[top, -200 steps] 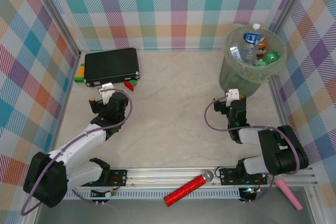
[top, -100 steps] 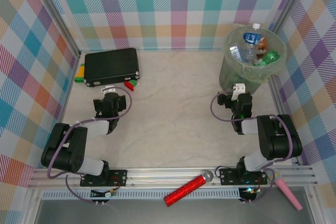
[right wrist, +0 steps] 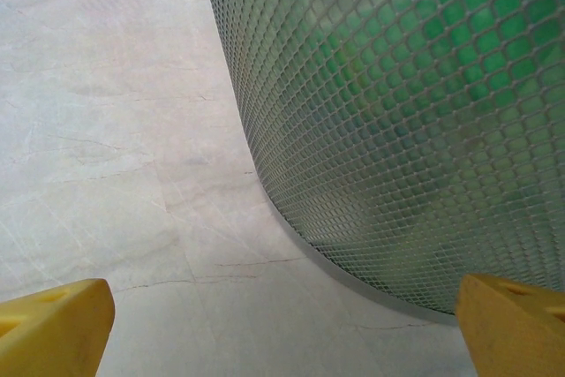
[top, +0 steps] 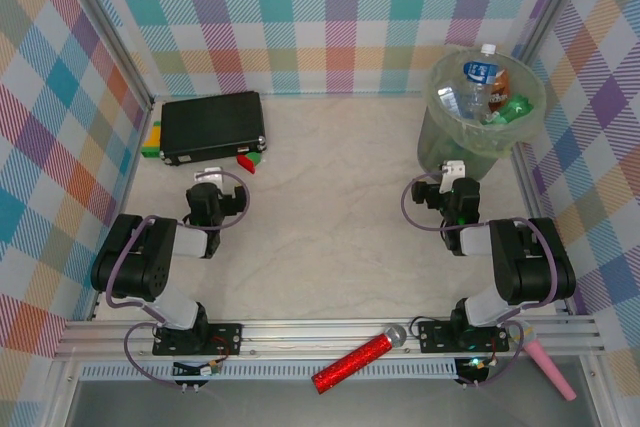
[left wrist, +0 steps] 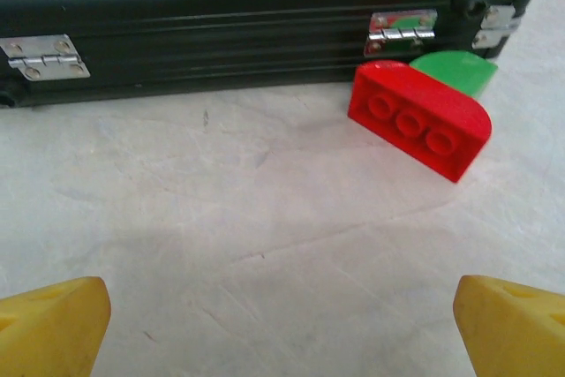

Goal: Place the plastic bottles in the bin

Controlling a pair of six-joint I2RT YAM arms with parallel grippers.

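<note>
Several plastic bottles (top: 484,87) are seen heaped inside the bin (top: 435,147), directly ahead of the right gripper (top: 452,175) | left gripper (left wrist: 282,324) and right gripper are both held spread, nothing pinched | black case (left wrist: 221,6) and red brick (left wrist: 419,121) are faced by the left gripper | step: sorting judged complete | next: only parking is called for

a black case (top: 212,126) with silver hinges and corner fittings lies flat on the pale marbled tabletop (top: 330,217). against its near right corner sits a red brick (left wrist: 418,119) (three round sockets show on its face), with a green piece (left wrist: 455,71) just behind it, touching the case. at the case's left end are small yellow and green blocks (top: 151,140). well apart from the case, near-right of it, a red glittery tube (top: 351,363) lies slanted across the metal rail (top: 300,329); a pink stick (top: 551,369) lies farther right.
</note>
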